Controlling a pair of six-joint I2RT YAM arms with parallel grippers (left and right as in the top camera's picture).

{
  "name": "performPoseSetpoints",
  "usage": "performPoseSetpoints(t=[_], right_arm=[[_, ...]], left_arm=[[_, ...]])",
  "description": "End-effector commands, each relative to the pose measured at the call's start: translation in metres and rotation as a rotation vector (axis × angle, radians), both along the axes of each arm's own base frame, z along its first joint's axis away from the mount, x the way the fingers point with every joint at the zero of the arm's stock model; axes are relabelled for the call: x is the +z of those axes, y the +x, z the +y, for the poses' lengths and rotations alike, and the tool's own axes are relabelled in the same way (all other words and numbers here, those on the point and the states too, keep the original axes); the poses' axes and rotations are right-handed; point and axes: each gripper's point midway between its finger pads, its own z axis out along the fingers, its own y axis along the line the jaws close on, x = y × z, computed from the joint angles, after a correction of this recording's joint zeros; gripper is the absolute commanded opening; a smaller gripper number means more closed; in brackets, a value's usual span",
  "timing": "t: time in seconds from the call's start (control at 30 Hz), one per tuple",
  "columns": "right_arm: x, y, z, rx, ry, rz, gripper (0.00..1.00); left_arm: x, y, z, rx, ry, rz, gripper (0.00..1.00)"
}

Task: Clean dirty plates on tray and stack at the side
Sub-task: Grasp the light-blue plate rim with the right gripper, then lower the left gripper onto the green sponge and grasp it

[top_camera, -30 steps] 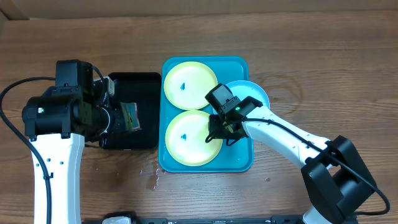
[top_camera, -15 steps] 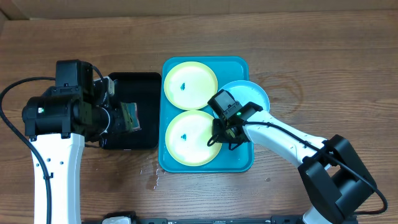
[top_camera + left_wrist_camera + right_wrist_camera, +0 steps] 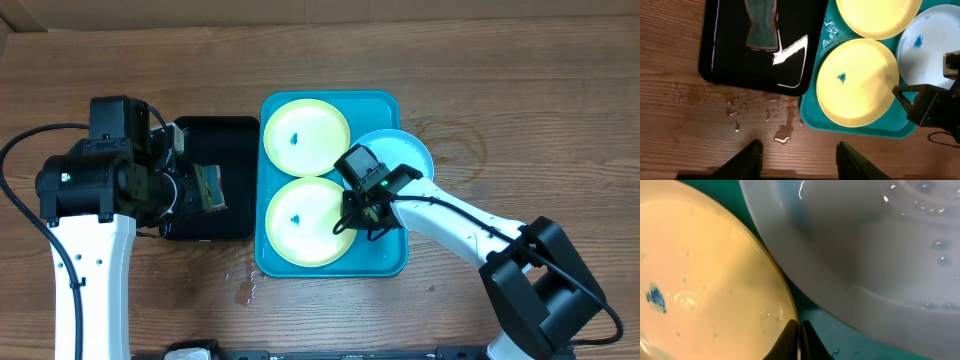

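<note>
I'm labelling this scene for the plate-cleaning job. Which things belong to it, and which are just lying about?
Job: rear yellow-green plate, front yellow-green plate, light blue plate, turquoise tray, likely the sponge.
Lying about: black tray, water drops, wooden table.

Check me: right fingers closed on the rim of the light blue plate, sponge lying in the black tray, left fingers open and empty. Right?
Wrong plate. The right fingers are closed on the rim of the near yellow plate; the light blue plate lies beside it, as the right wrist view shows. Sponge in the black tray, left fingers open and empty: correct.
</note>
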Motion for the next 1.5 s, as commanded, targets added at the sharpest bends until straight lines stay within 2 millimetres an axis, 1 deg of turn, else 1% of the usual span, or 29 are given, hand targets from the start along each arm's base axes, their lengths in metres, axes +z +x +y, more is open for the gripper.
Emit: performPoseSetpoints(t=[0.0, 0.13, 0.17, 0.2, 0.27, 0.4, 0.53, 0.6, 0.73, 0.8, 0.93, 1.07, 1.23, 1.33, 1.37, 1.43, 1.47], right_arm=[[0.001, 0.001, 0.0, -0.001, -0.005, -0.01, 0.04], [0.001, 0.001, 0.0, -0.001, -0.005, -0.01, 0.05], [0.001, 0.001, 0.0, -0.001, -0.005, -0.01, 0.13], [0.001, 0.001, 0.0, -0.001, -0.005, -0.01, 0.26], [0.001, 0.001, 0.0, -0.001, -0.005, -0.01, 0.3], [0.001, 0.001, 0.0, -0.001, -0.005, -0.01, 0.3], [0.001, 0.001, 0.0, -0.001, -0.005, -0.01, 0.2], [0.001, 0.001, 0.0, -0.001, -0.005, -0.01, 0.17], [0.001, 0.001, 0.0, -0.001, -0.004, -0.011, 0.17], [0.001, 0.001, 0.0, -0.001, -0.004, -0.011, 0.17], [0.001, 0.001, 0.0, -0.001, -0.004, -0.011, 0.17], [0.001, 0.002, 0.001, -0.001, -0.003, -0.012, 0.17], [0.001, 0.002, 0.001, -0.001, -0.003, -0.012, 0.17], [0.001, 0.002, 0.001, 0.0, -0.002, -0.013, 0.17], [0.001, 0.002, 0.001, -0.001, -0.002, -0.013, 0.17], [0.001, 0.002, 0.001, 0.0, 0.0, -0.015, 0.17], [0.001, 0.002, 0.001, -0.001, 0.0, -0.016, 0.17]], left_arm=[[0.002, 0.002, 0.0, 0.005, 0.01, -0.006, 0.49], [0.002, 0.002, 0.0, 0.005, 0.01, -0.006, 0.49], [0.002, 0.002, 0.0, 0.005, 0.01, -0.006, 0.49], [0.002, 0.002, 0.0, 0.005, 0.01, -0.006, 0.49], [0.002, 0.002, 0.0, 0.004, 0.01, -0.006, 0.49], [0.002, 0.002, 0.0, 0.004, 0.01, -0.006, 0.49], [0.002, 0.003, 0.0, 0.004, 0.01, -0.006, 0.49], [0.002, 0.003, 0.0, 0.005, 0.01, -0.006, 0.49], [0.002, 0.002, 0.001, 0.008, 0.014, -0.004, 0.49], [-0.001, 0.001, 0.008, 0.062, 0.04, 0.009, 0.49], [-0.015, -0.002, 0.024, 0.159, 0.108, 0.048, 0.48], [-0.04, 0.001, 0.024, 0.177, 0.107, 0.071, 0.47], [-0.077, 0.012, 0.025, 0.18, 0.106, 0.059, 0.47], [-0.093, 0.019, 0.028, 0.186, 0.122, 0.037, 0.42], [-0.095, 0.022, 0.028, 0.186, 0.122, 0.03, 0.4], [-0.101, 0.031, 0.029, 0.187, 0.121, 0.009, 0.33], [-0.103, 0.035, 0.029, 0.182, 0.122, 0.001, 0.31]])
